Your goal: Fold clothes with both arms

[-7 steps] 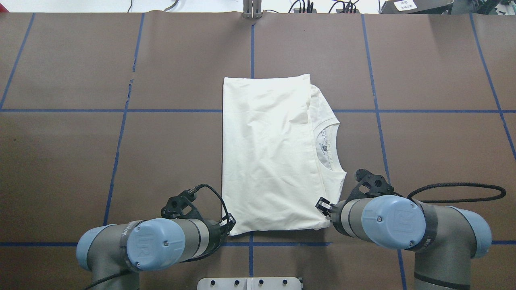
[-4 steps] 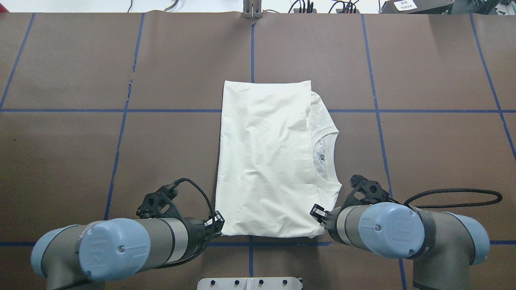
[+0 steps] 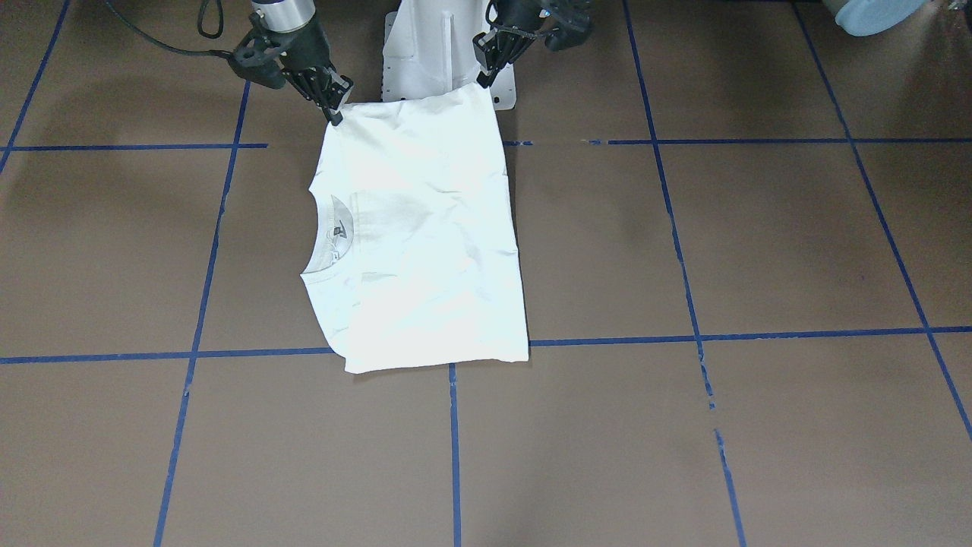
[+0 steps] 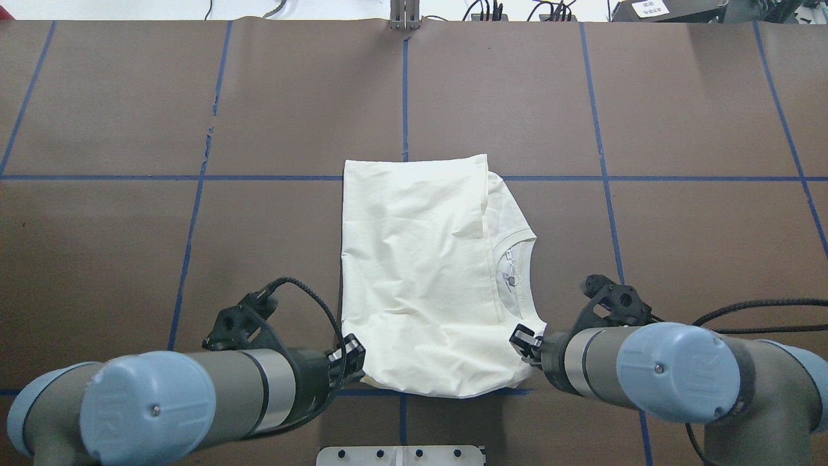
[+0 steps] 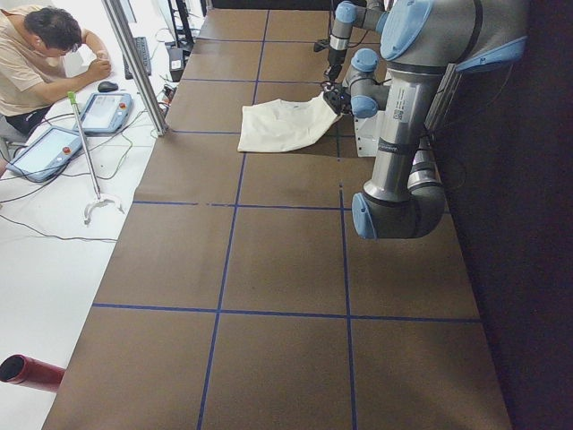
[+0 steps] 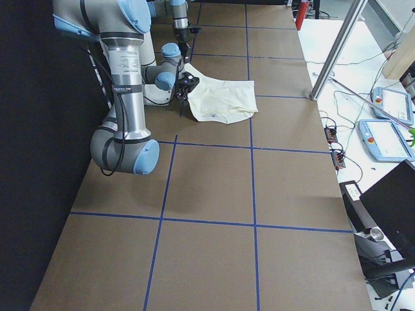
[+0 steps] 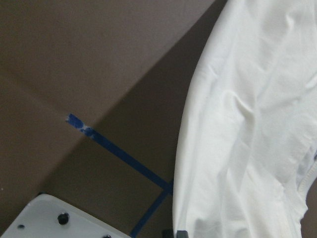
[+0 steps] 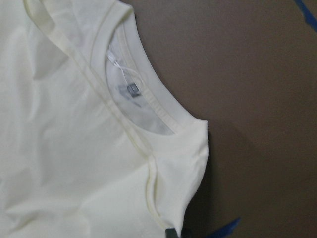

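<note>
Lying folded with its collar showing, the cream T-shirt (image 4: 420, 272) sits mid-width on the surface (image 4: 129, 259) close to the robot-side edge. Its two near corners are raised, the left end effector (image 4: 352, 353) and right end effector (image 4: 525, 340) each clenched on one.

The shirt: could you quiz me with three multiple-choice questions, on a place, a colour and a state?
1. The T-shirt's neck opening points toward: A the robot's right; B the robot's left; C the far edge.
2. Tape lines on the table: A red; B blue; C yellow.
3. Shirt's near corners: A lying free; B gripped; C hanging off the table.
Answers: A, the neck opening lies by the right gripper; B, blue lines cross the brown table; B, the left gripper and the right each pinch a corner.
</note>
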